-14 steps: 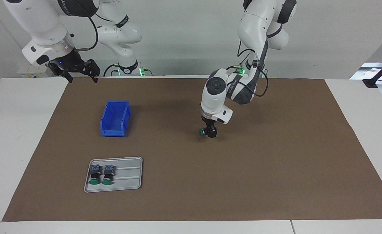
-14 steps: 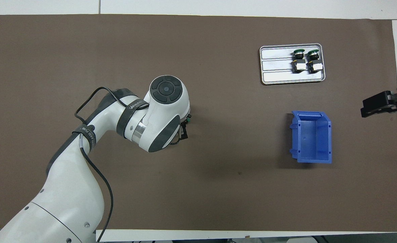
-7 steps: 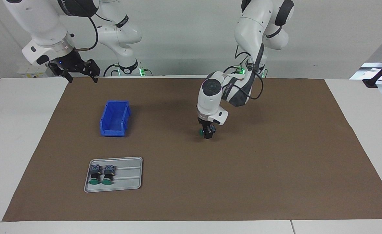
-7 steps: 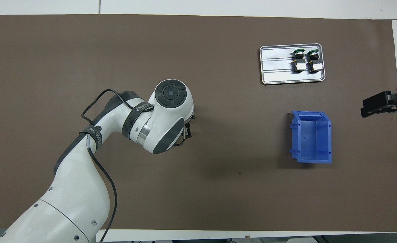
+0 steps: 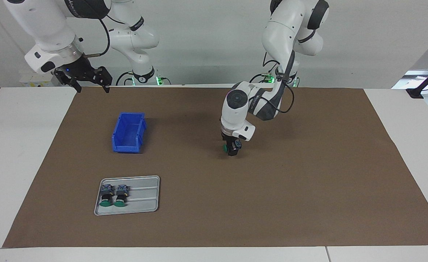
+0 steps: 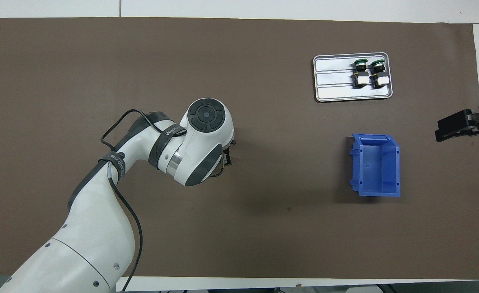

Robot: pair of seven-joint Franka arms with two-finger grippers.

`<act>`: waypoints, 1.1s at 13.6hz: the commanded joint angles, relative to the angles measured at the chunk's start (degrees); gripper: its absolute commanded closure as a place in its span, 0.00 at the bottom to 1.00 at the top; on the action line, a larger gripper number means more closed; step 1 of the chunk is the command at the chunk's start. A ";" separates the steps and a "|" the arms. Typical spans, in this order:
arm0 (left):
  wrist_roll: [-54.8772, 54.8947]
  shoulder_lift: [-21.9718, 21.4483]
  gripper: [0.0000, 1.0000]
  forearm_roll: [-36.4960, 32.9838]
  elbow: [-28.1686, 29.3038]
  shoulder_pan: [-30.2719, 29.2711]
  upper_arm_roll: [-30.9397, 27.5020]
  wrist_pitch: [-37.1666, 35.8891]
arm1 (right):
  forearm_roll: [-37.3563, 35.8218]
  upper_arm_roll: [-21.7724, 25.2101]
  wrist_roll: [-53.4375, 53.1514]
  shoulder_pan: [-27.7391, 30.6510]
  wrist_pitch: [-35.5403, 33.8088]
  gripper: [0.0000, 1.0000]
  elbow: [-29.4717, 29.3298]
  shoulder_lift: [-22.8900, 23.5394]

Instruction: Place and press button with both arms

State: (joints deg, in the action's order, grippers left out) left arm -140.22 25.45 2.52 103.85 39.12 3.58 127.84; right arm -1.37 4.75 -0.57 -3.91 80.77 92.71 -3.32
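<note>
My left gripper (image 5: pixel 232 148) points down over the middle of the brown mat and is closing around a green-capped button (image 5: pixel 226 147), lying sideways on the mat. In the overhead view the left wrist hides the button, and only the gripper's black edge (image 6: pixel 226 156) shows. Two more buttons (image 5: pixel 113 195) lie side by side in a grey tray (image 5: pixel 143 196), also seen in the overhead view (image 6: pixel 369 73). My right gripper (image 5: pixel 89 78) waits, open and empty, high over the mat's edge at the right arm's end (image 6: pixel 461 124).
A blue open bin (image 5: pixel 128 132) stands on the mat between the tray and the robots, toward the right arm's end; it shows empty in the overhead view (image 6: pixel 376 165). The brown mat (image 5: pixel 308 182) covers most of the white table.
My left gripper has shifted slightly toward the right arm's end and down, and has started to close around the button. The right arm has not moved.
</note>
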 commanded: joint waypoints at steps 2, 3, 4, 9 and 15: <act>-0.66 -0.23 0.62 0.47 0.39 0.79 -0.68 0.92 | 0.14 -0.18 1.18 0.48 -0.18 0.01 0.63 -0.54; -0.58 -0.23 0.69 0.47 0.21 0.87 -0.68 0.49 | 0.14 -0.18 1.18 0.48 -0.18 0.01 0.63 -0.54; -0.58 -0.23 0.77 0.47 -0.48 0.79 -0.68 -0.65 | 0.14 -0.18 1.18 0.48 -0.18 0.01 0.63 -0.54; 2.22 -1.10 0.89 0.12 -2.07 0.18 -0.68 -3.21 | 0.14 -0.18 1.18 0.48 -0.18 0.01 0.63 -0.54; 7.50 -6.99 0.91 0.91 -0.15 -2.82 -0.68 -3.39 | 0.14 -0.18 1.18 0.48 -0.18 0.01 0.63 -0.54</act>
State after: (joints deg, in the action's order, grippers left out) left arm -135.30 21.51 2.52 101.78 37.11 3.03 125.77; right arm -1.37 4.75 -0.57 -3.91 80.77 92.71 -3.32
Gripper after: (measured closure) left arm 0.670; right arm 0.009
